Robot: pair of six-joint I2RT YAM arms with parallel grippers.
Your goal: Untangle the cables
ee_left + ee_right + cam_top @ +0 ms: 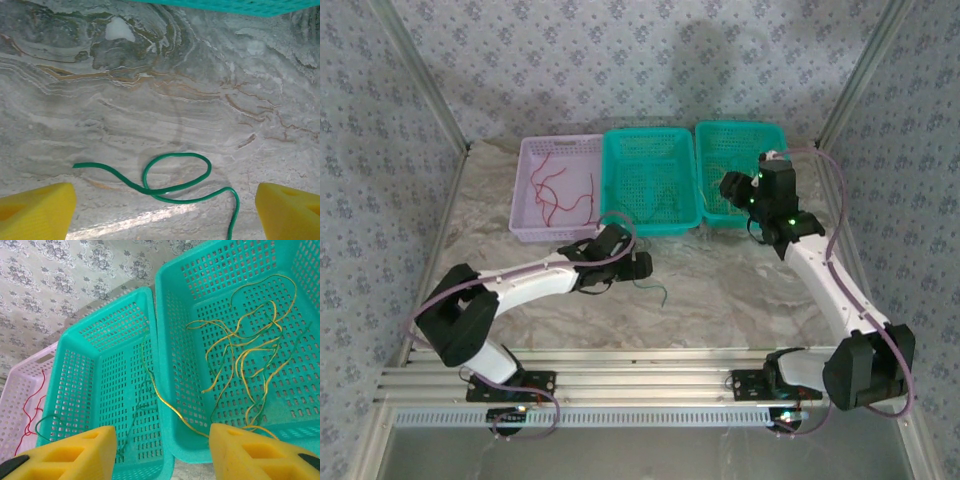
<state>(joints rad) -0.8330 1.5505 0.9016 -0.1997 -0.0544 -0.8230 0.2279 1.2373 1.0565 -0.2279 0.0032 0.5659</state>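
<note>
1. Text, labels, brand marks, numbers and signs: none could be read on any surface.
</note>
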